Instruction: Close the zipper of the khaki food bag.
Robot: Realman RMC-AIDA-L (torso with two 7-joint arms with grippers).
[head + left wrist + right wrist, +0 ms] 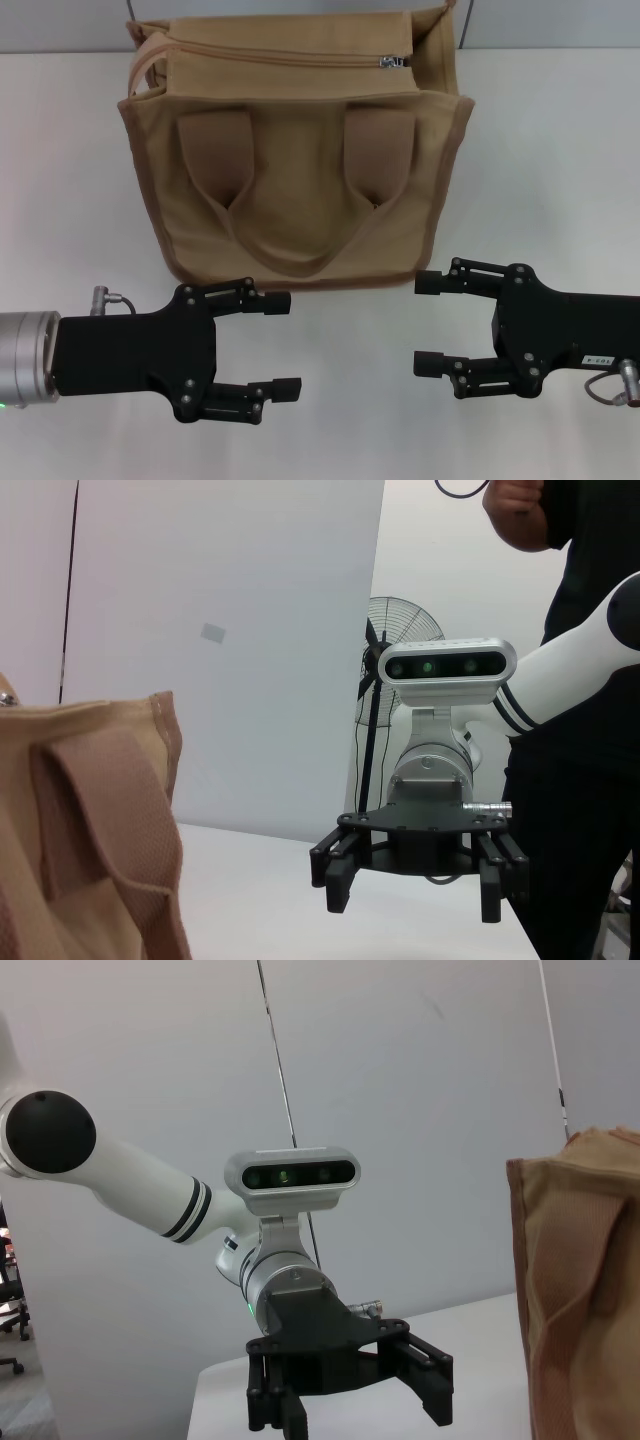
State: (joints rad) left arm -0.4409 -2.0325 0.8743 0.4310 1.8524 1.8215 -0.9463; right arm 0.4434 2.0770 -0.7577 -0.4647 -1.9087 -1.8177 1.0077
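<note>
The khaki food bag [300,180] stands upright at the back middle of the white table, with one looped handle [290,255] facing me. The zipper [280,57] runs along the top panel, and its silver pull [390,62] sits near the right end. My left gripper [285,342] is open and empty, low on the table in front of the bag's left part. My right gripper [425,323] is open and empty, in front of the bag's right corner. Neither touches the bag. The left wrist view shows the bag's side [80,820] and the right gripper [410,880]. The right wrist view shows the bag's edge [580,1290] and the left gripper [350,1395].
The white table [560,170] extends on both sides of the bag. A grey wall [60,25] runs behind it. In the left wrist view a person in black [570,600] stands beyond the right arm, with a fan [400,630] farther back.
</note>
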